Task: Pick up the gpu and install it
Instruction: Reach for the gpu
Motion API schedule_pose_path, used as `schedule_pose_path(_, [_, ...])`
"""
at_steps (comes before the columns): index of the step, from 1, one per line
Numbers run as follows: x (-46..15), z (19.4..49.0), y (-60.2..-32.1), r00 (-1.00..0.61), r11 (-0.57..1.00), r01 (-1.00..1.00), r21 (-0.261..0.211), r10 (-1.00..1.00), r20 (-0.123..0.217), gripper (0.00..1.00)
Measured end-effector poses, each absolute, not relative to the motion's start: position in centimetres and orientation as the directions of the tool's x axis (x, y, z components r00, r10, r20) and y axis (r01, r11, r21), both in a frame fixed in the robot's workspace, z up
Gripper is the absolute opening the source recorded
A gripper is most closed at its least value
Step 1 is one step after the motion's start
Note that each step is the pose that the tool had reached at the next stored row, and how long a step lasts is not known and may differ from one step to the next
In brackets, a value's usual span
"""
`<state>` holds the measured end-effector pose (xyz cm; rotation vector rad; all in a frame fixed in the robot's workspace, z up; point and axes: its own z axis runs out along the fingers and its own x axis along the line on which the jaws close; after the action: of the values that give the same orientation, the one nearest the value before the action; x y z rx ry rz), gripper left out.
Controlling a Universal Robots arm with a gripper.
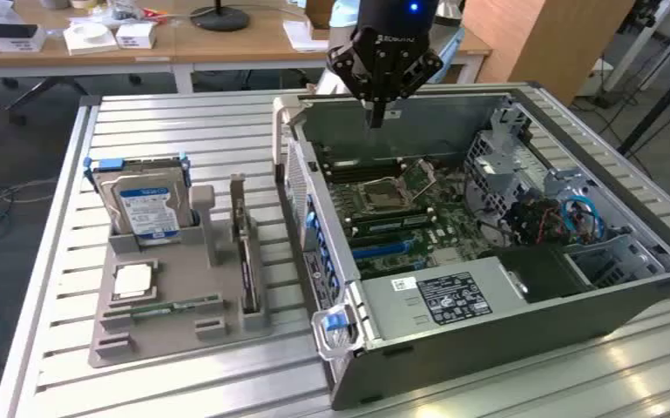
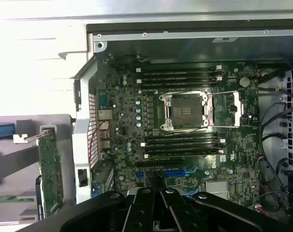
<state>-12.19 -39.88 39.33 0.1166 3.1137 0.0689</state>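
Observation:
The gpu (image 1: 245, 257) stands on its edge in a slot of the grey holder tray (image 1: 172, 335), to the exterior view's left of the open computer case (image 1: 347, 261). In the wrist view the gpu (image 2: 50, 169) shows a green board face with a pale metal bracket at one end. My gripper (image 1: 375, 117) hangs over the far end of the case, above the motherboard (image 1: 399, 209), well apart from the gpu. Its fingers are shut with nothing between them. In the wrist view the gripper (image 2: 160, 193) sits over the blue expansion slots (image 2: 177, 172).
On the grey tray also stand a silver hard drive (image 1: 149, 205) with a blue-white label, a processor chip (image 1: 133, 279) and a green memory stick (image 1: 178, 306). Inside the case are a power supply (image 1: 451, 296), a drive cage (image 1: 509, 148) and cables (image 1: 567, 218). Desks stand behind.

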Motion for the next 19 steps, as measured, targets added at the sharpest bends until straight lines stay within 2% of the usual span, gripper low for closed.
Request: schedule_pose_path(19, [-13.03, 39.31, -39.89, -0.997, 0.996, 0.074, 0.045, 0.075, -0.023, 0.10])
